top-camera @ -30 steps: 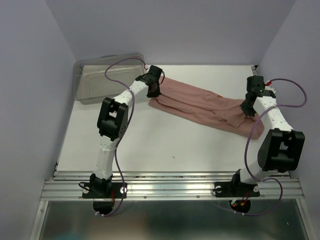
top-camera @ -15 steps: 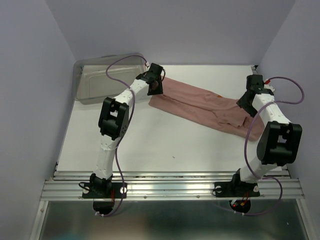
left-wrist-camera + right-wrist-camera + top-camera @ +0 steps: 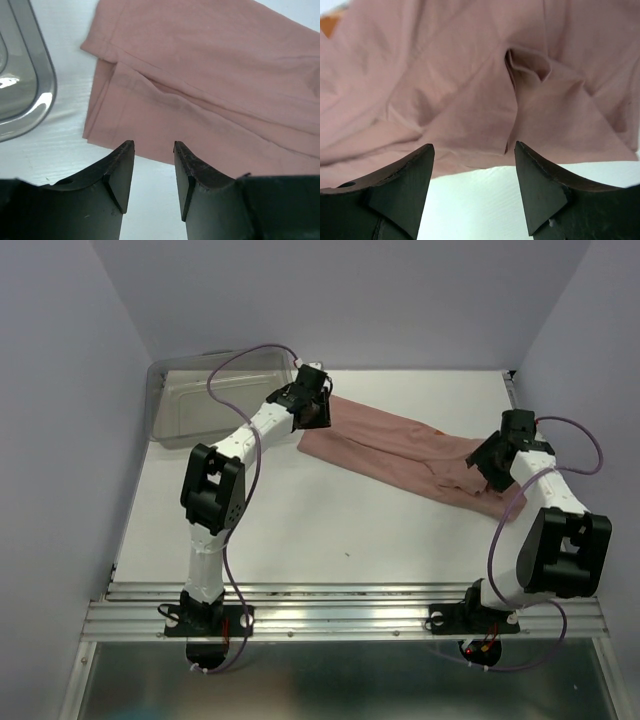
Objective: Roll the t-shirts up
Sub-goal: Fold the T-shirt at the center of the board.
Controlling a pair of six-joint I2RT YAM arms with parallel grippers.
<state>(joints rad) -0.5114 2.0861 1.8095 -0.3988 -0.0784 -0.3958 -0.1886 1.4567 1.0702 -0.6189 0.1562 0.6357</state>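
Note:
The dusty-pink t-shirt [image 3: 400, 452] lies folded into a long band that runs slantwise across the back of the white table [image 3: 300, 520]. My left gripper [image 3: 312, 416] hovers at the band's left end, open, with nothing between its fingers. In the left wrist view the t-shirt [image 3: 210, 85] fills the upper part, and the left gripper [image 3: 154, 146] stands just short of its folded hem. My right gripper [image 3: 487, 462] is open over the crumpled right end. In the right wrist view the wrinkled t-shirt [image 3: 470, 80] lies just beyond the right gripper [image 3: 474, 149], and a bit of orange print [image 3: 329, 22] shows at top left.
A clear grey plastic bin [image 3: 200, 400] stands at the back left, close to the left gripper; its rim [image 3: 30, 90] shows in the left wrist view. Lilac walls [image 3: 60, 440] close in the table on three sides. A metal rail [image 3: 340, 615] runs along the near edge.
Both grippers were shut on the ends of the t-shirt and have opened and let go. The right gripper has moved toward the near side along the right end. The left has lifted slightly.

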